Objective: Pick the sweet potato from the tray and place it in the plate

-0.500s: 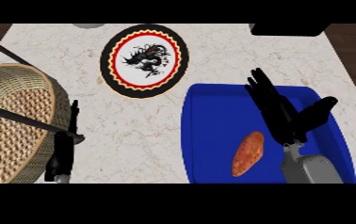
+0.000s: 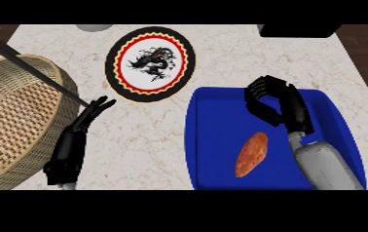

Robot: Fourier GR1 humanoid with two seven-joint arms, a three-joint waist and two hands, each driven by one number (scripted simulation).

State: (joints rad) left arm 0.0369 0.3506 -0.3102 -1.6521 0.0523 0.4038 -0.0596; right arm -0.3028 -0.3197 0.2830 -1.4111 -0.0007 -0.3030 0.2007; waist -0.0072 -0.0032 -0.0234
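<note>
Nearest the tabletop's [image 2: 144, 143] front edge, the sweet potato [image 2: 251, 154] lies on the floor of the blue tray [image 2: 208, 128], tilted with its upper end leaning toward the right. The tray sits at the front right corner of the tabletop. The right hand [image 2: 277, 104] is above the tray, beyond the sweet potato and a little to its right, apart from it and not touching it. Its fingers are curled inward with nothing between them, and its grey forearm runs along the sweet potato's right side.

At the front left, the left hand [image 2: 75, 133] rests over the marble surface with its fingers straight and pointing away from the front edge, holding nothing. It is just beside a woven basket [image 2: 28, 109] that fills the left edge.

Farther back, near the middle of the tabletop, lies the plate [image 2: 151, 63], black-rimmed with a red ring and a dark dragon figure at its centre. It is beyond the tray's far left corner, well apart from the sweet potato. A dark box [image 2: 298, 30] sits at the far right corner.
</note>
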